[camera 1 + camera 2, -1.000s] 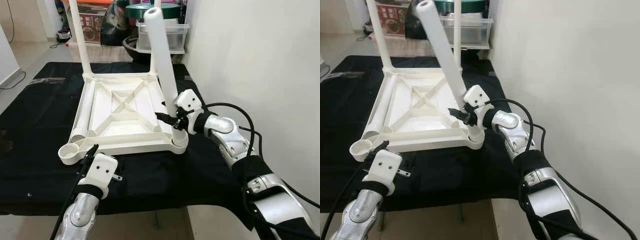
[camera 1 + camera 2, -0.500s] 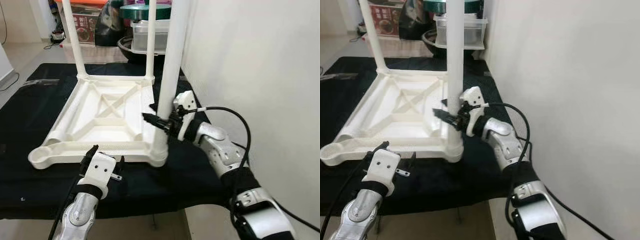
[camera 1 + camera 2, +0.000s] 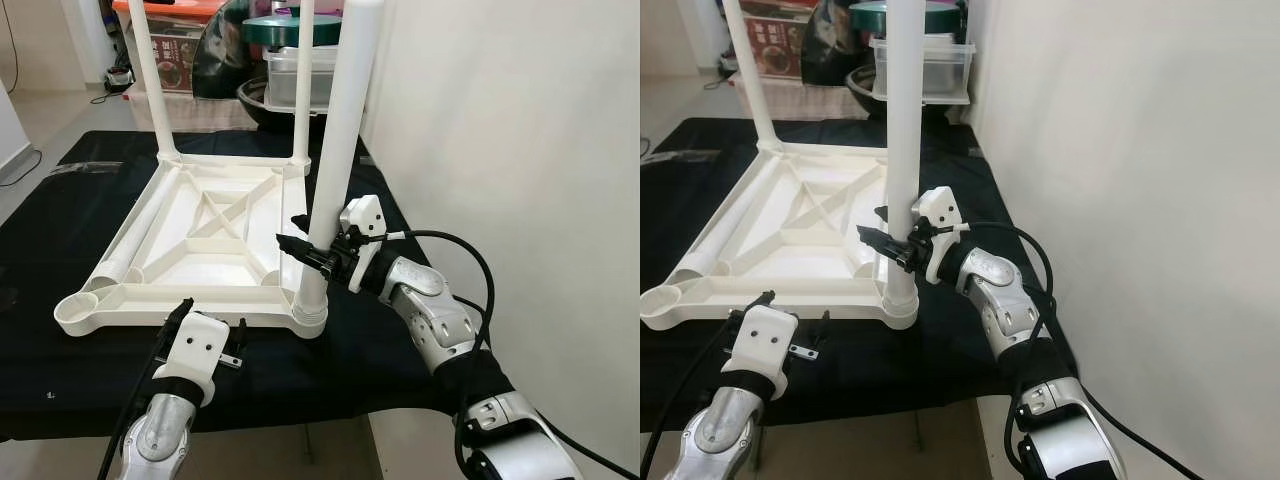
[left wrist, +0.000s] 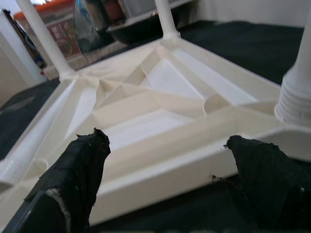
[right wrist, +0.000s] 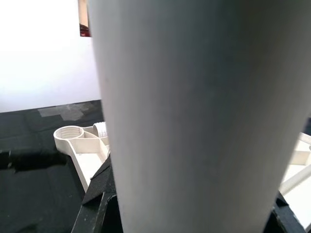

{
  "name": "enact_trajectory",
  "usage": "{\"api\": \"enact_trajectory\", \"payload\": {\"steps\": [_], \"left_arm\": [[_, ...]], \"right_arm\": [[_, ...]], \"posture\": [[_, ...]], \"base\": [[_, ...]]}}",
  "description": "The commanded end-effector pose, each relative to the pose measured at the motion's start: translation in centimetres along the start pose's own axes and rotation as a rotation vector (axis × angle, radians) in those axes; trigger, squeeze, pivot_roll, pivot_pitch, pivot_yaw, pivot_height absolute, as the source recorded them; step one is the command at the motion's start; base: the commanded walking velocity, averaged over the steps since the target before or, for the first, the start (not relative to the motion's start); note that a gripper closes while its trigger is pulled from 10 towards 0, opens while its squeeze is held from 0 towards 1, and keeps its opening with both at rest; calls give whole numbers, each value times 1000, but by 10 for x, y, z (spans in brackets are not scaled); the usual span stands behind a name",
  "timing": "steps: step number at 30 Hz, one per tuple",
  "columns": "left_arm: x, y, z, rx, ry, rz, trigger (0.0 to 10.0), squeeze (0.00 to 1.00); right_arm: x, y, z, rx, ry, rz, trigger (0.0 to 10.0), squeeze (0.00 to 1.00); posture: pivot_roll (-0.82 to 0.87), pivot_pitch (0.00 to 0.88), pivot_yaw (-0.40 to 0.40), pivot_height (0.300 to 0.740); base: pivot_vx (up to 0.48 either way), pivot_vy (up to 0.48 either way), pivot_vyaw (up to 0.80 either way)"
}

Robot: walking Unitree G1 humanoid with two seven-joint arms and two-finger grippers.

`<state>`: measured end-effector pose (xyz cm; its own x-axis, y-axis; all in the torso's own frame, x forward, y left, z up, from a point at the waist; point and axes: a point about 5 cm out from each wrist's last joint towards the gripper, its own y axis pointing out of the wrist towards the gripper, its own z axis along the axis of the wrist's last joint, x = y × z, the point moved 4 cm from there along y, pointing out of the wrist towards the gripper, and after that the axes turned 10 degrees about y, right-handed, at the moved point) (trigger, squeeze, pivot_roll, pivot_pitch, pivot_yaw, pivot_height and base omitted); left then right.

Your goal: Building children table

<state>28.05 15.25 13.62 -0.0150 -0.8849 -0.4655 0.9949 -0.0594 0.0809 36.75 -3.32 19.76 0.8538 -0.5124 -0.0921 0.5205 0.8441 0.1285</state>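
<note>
Table frame: white table top (image 3: 215, 235) lies upside down on the black-covered tabletop (image 3: 60, 230), toward its right edge.
Near-right leg: white leg (image 3: 335, 150) stands upright in the frame's near-right corner socket.
Right gripper (image 3: 305, 240): jaws closed around that leg, low on it.
Left gripper (image 4: 165, 160): jaws open, just short of the frame's near edge.
Far legs: two legs (image 3: 145, 80) stand upright in the far corners.
Loose leg: one leg (image 3: 135, 240) lies along the frame's left side.

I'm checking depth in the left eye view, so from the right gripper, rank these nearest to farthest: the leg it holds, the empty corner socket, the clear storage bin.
1. Held leg: between the jaws of the right gripper, standing in the near right corner.
2. Empty corner socket: near left corner of the tabletop.
3. Clear storage bin: behind the table, at the far end.
</note>
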Motion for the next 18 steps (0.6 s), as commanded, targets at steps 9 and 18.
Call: {"api": "enact_trajectory", "payload": {"steps": [9,18], "left_arm": [[3,2,-8,-26,-19,-10,10000,0],[-8,0,-12,-50,12,27,10000,0]], "right_arm": [[17,-3,-26,-108,74,-131,0,0],[50,-21,-48,-69,286,-636,0,0]], "posture": [[43,0,-83,740],[51,0,-82,740]], "base": [[0,0,0],[0,0,0]]}}
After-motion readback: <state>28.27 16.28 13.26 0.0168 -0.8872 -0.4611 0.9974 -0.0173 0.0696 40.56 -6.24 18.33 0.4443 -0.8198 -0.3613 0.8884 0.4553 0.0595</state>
